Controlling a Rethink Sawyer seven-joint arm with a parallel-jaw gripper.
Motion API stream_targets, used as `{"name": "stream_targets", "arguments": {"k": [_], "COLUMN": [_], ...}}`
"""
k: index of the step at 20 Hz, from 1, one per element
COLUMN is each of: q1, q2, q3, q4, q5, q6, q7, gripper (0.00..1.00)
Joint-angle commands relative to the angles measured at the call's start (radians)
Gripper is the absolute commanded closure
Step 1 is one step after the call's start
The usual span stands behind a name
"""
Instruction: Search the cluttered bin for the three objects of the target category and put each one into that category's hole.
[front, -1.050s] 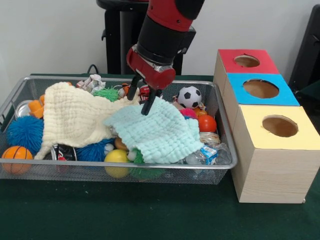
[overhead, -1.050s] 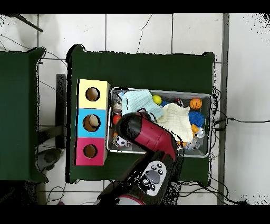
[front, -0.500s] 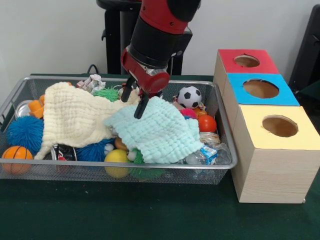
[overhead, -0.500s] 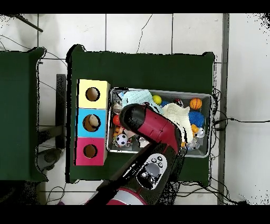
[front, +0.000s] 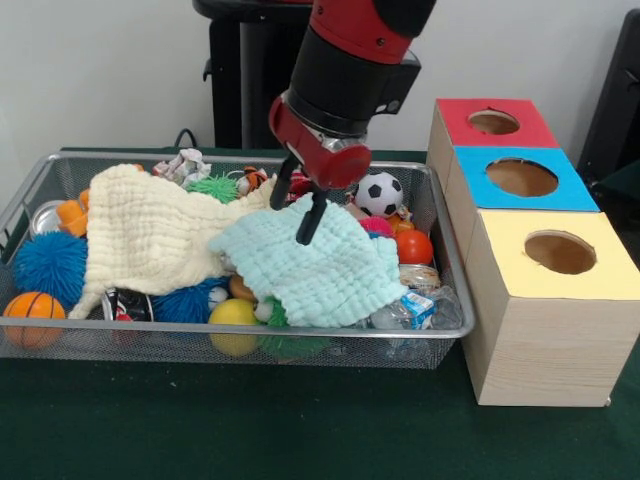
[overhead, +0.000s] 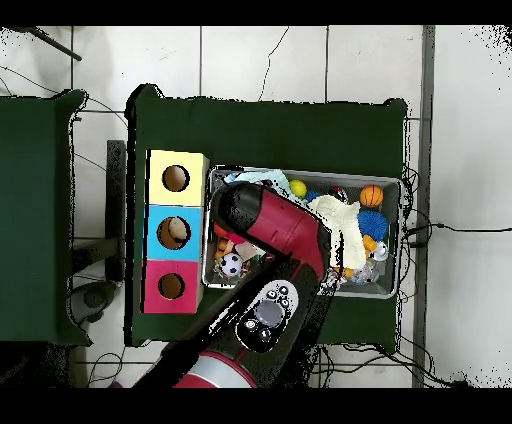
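wire mesh bin (front: 30, 195), knitted cloths (front: 310, 262), wood-grain boxes (front: 535, 345)

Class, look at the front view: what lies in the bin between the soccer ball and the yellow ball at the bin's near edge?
In the front view, the light green cloth lies between the soccer ball and the yellow ball, with the open gripper hanging over the cloth's far edge.

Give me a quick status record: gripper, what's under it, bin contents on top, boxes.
gripper: jaws open, empty, over the bin
under it: light green cloth
also on top: cream cloth, soccer ball, orange ball
bin: wire mesh, cluttered
boxes: red, blue, yellow, one hole in each top
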Motion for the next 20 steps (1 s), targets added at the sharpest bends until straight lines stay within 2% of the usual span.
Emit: {"name": "stream_targets", "arguments": {"k": [1,16,20], "q1": [0.018,0.015,0.036], "q2": [0.078,0.136,0.141], "q3": [0.047,0.056,0.052], "q4": [-0.096,-0.146,-0.142], "q5": [0.061,0.08,0.089], "q6": [0.116,0.101,0.101], "q7": [0.337,0.369,0.384], "gripper": [0.0,0.0,0.0]}}
